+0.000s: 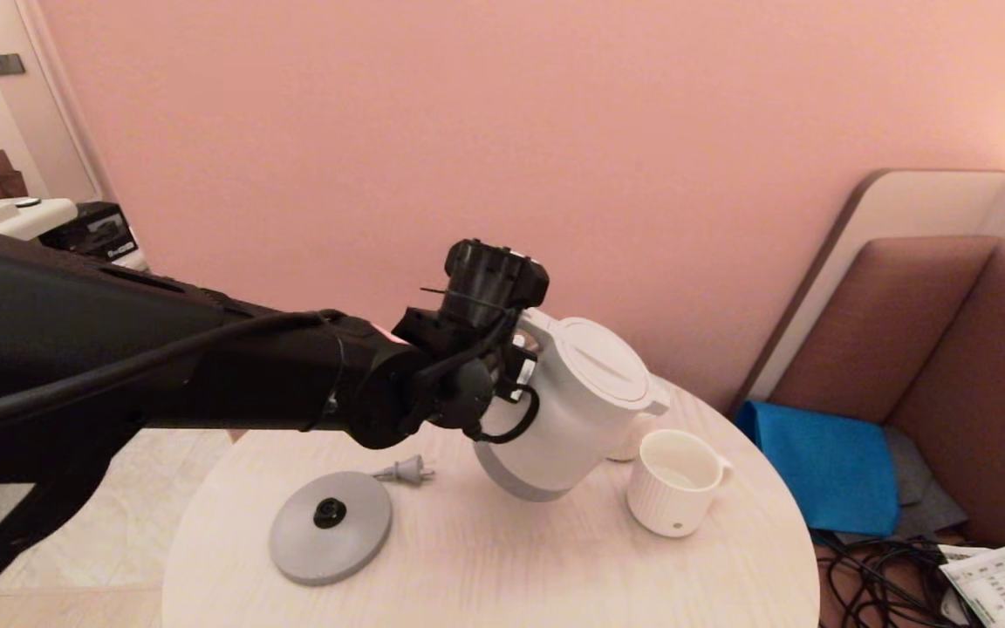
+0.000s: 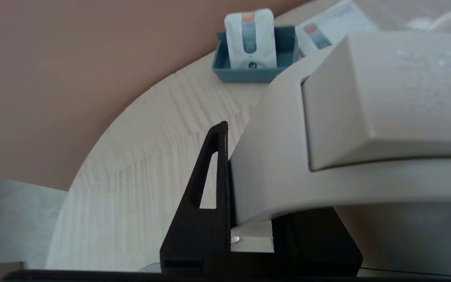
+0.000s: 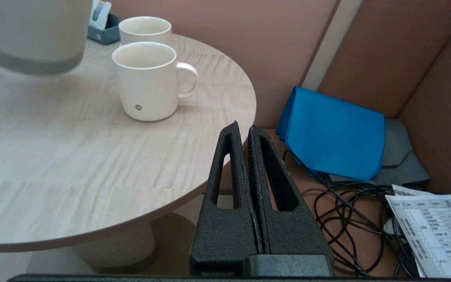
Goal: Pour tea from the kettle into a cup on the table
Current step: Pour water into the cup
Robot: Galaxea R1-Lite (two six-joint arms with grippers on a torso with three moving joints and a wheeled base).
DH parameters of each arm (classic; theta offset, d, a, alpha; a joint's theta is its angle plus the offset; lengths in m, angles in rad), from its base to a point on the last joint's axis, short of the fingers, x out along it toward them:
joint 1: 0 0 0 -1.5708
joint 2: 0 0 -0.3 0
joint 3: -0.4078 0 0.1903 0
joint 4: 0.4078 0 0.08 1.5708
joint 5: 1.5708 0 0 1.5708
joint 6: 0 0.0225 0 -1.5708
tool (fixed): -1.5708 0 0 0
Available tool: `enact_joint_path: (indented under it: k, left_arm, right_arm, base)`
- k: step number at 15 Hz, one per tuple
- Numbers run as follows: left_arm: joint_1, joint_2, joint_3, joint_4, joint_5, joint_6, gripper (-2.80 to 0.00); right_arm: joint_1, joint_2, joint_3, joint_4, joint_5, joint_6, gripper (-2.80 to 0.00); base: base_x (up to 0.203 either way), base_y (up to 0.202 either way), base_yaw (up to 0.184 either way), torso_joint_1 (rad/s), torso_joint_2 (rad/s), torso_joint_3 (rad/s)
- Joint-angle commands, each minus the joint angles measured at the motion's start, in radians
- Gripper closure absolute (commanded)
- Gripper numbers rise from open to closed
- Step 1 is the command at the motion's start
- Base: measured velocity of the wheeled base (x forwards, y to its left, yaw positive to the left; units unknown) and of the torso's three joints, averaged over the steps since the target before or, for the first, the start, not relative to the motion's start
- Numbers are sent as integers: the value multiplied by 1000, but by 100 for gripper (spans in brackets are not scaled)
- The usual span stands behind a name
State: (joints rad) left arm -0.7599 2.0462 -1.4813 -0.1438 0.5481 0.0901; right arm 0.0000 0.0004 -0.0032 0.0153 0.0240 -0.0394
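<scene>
The cream-white kettle [image 1: 572,410] hangs above the round pale-wood table [image 1: 485,567], tipped with its spout toward the ribbed white cup [image 1: 675,481]. My left gripper [image 1: 516,366] is shut on the kettle's loop handle [image 2: 288,156]; one black finger [image 2: 213,176] presses its side and the other is hidden behind it. In the right wrist view the cup [image 3: 147,82] stands upright with its handle and grey dot showing, and the kettle's grey-banded base [image 3: 29,35] floats beside it. My right gripper [image 3: 244,129] is shut on nothing, off the table's edge.
The kettle's grey power base [image 1: 331,526] and plug [image 1: 406,473] lie on the table's left. A plain white cup [image 3: 145,29] and a teal tray of tea packets [image 2: 255,58] stand behind the kettle. A blue cloth [image 1: 825,462], cables [image 1: 878,584] and a paper [image 1: 1000,584] lie on the brown seat.
</scene>
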Motion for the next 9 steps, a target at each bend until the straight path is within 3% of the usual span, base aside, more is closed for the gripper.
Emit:
enact_joint_path:
  k: [1,6,9]
  left_arm:
    - [-13,26,-6,-5,14,24,0]
    - [-35,51,-34,-14,19,52,0]
    - [-46,63,-49,-29,47,119,0]
  right_arm:
    - [0,0,0,0,1,-1,0]
    - [0,0,0,0,1,-1,0]
    - [0,0,0,0,1,-1,0]
  base:
    - [0,0,0,0,0,0]
    - [0,0,0,0,0,0]
    - [0,0,0,0,0,0]
